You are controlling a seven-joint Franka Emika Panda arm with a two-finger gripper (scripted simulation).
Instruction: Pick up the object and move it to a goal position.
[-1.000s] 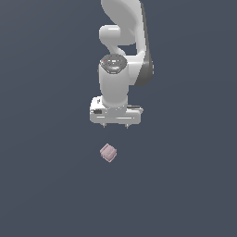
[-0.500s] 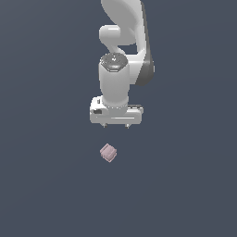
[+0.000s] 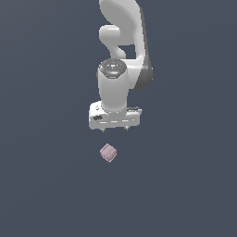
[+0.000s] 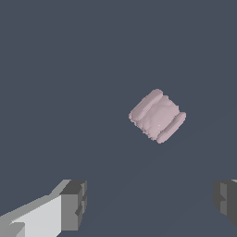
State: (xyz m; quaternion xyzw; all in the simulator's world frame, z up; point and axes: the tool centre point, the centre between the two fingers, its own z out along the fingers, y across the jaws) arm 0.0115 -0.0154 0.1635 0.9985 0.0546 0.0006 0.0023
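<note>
Plain grey ground, cube (image 3: 108,152), tool (image 3: 114,128) fingertips barely visible

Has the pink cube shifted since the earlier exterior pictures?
No. The pink cube sits at the same spot on the dark floor in the exterior view, just below the gripper, which is open and apart from it.

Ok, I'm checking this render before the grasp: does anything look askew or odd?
Only one thing: the cube sits turned at an angle to the open gripper, so its grooved faces do not line up with the fingers. It lies apart from the gripper, untouched. Nothing looks damaged.
</note>
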